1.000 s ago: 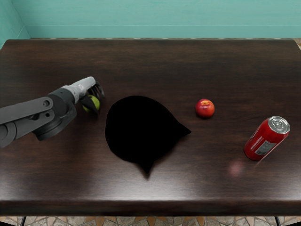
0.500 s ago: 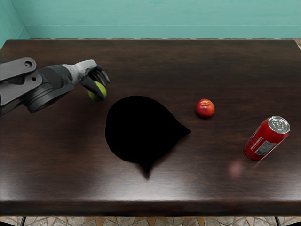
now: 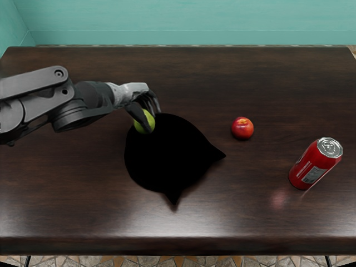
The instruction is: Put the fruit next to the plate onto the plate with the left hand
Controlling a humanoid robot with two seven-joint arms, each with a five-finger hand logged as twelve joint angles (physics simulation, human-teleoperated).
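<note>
Fruit point(image 3: 146, 122), green, sits clamped in the left hand point(image 3: 140, 107), over the rim of the black plate point(image 3: 167, 161), which spreads down and right of the hand. Apple point(image 3: 242, 128) and can point(image 3: 314, 163) lie farther right.

Moved the left hand point(image 3: 139, 105) rightward across the bench point(image 3: 250, 78), from the far left part one second ago to the upper left edge of the black plate point(image 3: 183, 183). Carried the green fruit point(image 3: 147, 122) along inside the curled fingers, away from the spot where it was beside the plate. Holds it now just at the plate's rim, no more apart from it. Reached in further with the left arm point(image 3: 50, 100), more of it visible than before.
</note>
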